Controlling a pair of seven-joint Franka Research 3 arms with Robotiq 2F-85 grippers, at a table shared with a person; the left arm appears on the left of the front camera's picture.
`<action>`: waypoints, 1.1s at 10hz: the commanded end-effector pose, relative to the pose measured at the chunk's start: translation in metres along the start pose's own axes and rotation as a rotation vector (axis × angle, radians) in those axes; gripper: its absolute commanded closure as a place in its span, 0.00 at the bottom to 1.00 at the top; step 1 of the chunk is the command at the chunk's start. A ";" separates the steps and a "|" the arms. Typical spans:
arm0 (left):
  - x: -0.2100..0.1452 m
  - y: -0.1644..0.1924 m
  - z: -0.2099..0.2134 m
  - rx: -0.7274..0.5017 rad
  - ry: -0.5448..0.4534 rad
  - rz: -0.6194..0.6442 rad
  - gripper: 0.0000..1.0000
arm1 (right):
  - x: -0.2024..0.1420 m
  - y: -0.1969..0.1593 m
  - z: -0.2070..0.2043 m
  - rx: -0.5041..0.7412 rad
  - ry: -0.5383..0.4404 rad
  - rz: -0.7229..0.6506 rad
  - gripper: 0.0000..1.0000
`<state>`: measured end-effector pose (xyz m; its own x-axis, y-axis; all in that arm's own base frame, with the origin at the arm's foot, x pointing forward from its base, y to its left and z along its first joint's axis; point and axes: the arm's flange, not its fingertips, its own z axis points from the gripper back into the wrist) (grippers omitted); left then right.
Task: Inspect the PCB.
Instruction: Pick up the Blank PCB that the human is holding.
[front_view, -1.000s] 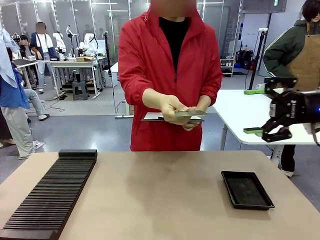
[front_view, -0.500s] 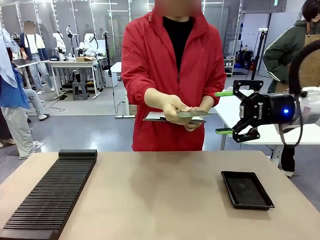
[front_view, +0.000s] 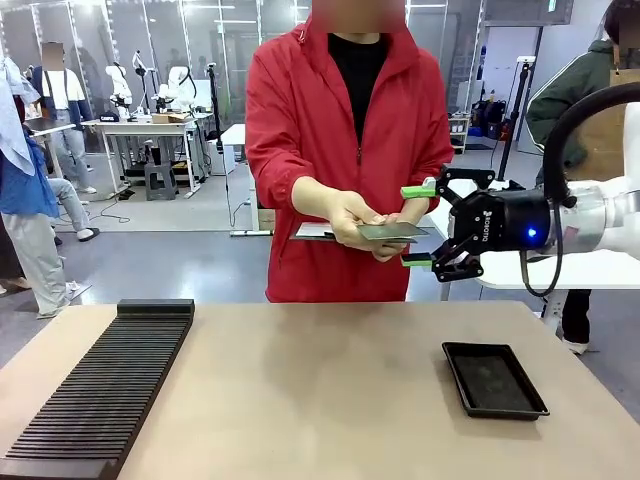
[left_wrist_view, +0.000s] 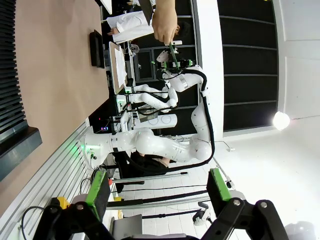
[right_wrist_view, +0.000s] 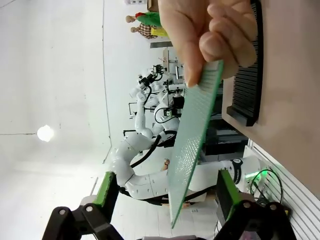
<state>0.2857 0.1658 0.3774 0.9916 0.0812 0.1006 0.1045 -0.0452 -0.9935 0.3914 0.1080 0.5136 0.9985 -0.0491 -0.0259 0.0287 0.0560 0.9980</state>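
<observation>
Right tool (front_view: 418, 227) gapes wide at the free end of the PCB (front_view: 392, 231); board looks thin, stiff, light, best pinched by its edge, clear of the person's hand (front_view: 350, 215).

The robot's right arm (front_view: 600, 205) reaches in level from the right, held high toward the far middle of the scene. Its wrist is turned so the right gripper (front_view: 418, 227) points left, one green-padded finger above the other, jaws spread wide. The left gripper (left_wrist_view: 157, 186) likewise stands with its jaws wide apart.
</observation>
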 end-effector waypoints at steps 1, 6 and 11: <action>0.001 -0.004 0.000 0.023 -0.006 0.018 0.00 | 0.005 -0.002 -0.005 0.048 0.030 -0.029 0.00; 0.001 -0.004 0.000 0.023 -0.006 0.018 0.00 | 0.007 -0.004 -0.011 0.068 0.050 -0.067 0.30; 0.001 -0.004 0.000 0.023 -0.006 0.018 0.00 | 0.005 -0.005 -0.012 0.063 0.059 -0.053 0.77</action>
<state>0.2857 0.1658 0.3774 0.9916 0.0813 0.1006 0.1044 -0.0452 -0.9935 0.3965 0.1161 0.5037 0.9973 0.0001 -0.0729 0.0729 0.0101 0.9973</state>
